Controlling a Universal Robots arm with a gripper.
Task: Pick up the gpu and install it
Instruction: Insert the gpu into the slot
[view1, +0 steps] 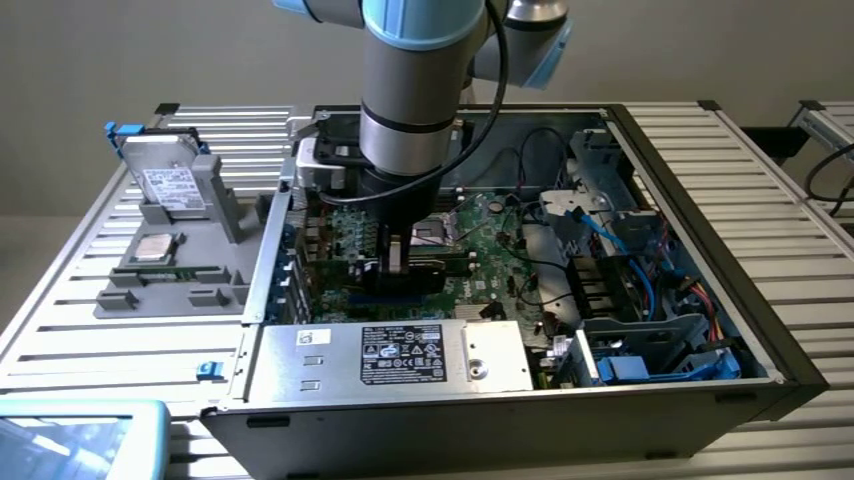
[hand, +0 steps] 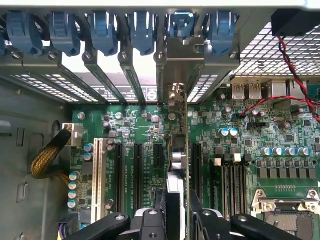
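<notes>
**Item:** gpu (hand: 176, 167).
**Location:** inside the computer case (view1: 707, 225), about 9 o'clock from the case's middle in the exterior view, over the motherboard (hand: 280, 125) and its expansion slots.
**Held by:** gripper (hand: 176, 216), clamped on the card's upper edge.
**Orientation:** standing on edge. The long axis runs 3-to-9 o'clock in the exterior view, with the silver bracket toward 9 at the rear panel.
**Step:** installing; pickup is done.
**Requirement, as judged:** a straight downward press with the connector in line with its slot. Whether the card is fully seated cannot be told.
</notes>
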